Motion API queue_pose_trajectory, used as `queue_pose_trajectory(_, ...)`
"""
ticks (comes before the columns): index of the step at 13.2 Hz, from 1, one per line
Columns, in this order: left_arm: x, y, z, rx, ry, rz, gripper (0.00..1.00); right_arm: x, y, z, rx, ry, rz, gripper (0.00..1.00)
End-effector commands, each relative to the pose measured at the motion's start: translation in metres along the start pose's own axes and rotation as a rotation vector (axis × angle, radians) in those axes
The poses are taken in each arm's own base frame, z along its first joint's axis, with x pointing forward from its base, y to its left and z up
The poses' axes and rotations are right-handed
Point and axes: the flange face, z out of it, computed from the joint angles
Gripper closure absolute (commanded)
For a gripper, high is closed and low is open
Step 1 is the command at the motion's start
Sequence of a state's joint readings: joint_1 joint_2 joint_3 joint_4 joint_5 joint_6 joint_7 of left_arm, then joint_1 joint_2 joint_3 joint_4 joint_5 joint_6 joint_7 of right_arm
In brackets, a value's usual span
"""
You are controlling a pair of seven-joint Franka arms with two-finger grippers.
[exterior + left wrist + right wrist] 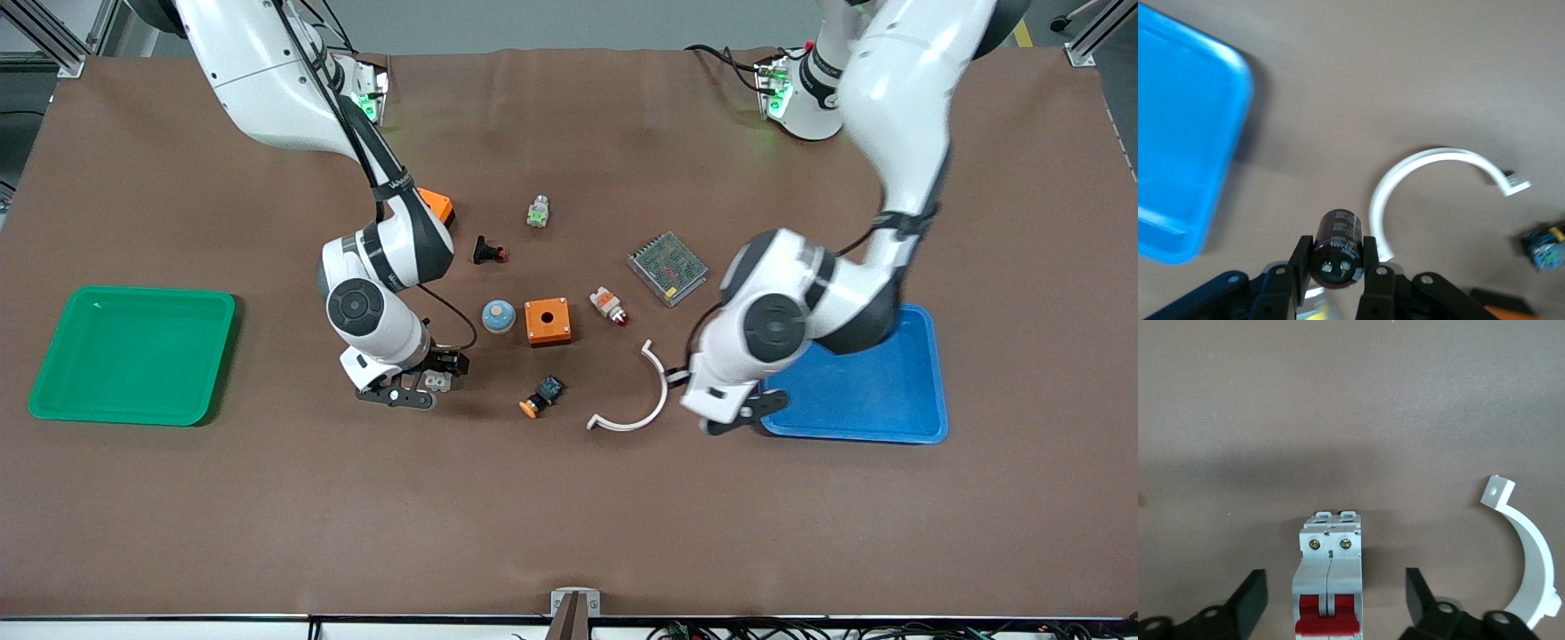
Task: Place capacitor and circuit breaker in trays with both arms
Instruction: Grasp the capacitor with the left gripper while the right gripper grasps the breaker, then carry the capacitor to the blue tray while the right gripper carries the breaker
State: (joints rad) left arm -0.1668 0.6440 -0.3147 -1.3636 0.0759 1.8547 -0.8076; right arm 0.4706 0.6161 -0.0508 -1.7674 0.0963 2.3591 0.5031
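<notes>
My left gripper (1336,257) is shut on the capacitor (1338,247), a small black cylinder, and holds it over the table beside the blue tray (1185,147). In the front view the left gripper (742,413) is at the tray's corner and hides the capacitor. The circuit breaker (1329,583), white-grey with red toggles, lies on the table. My right gripper (1335,597) is open, with one finger on each side of it and not touching. In the front view the breaker (436,380) shows at the right gripper (418,389).
A green tray (133,356) lies at the right arm's end and the blue tray (880,391) at the left arm's end. A white curved clamp (653,400), an orange box (547,322), a black-blue part with orange cap (542,397) and several other parts lie mid-table.
</notes>
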Motion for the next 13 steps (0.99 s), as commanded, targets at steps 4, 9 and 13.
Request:
queue_pose_trajectory(4, 0.047, -0.156, -0.016, 0.023, -0.089, 0.077, 0.73, -0.006, -0.006, 0.014, -0.007, -0.008, 0.008, 0.53)
queue_pose_trajectory(9, 0.068, -0.227, 0.033, 0.072, 0.001, 0.130, 0.73, 0.021, 0.034, -0.031, -0.015, -0.038, 0.065, 1.00)
queue_pose_trajectory(13, 0.069, -0.238, 0.068, 0.091, 0.053, 0.162, 0.73, 0.060, 0.142, -0.121, 0.007, -0.056, 0.118, 1.00)
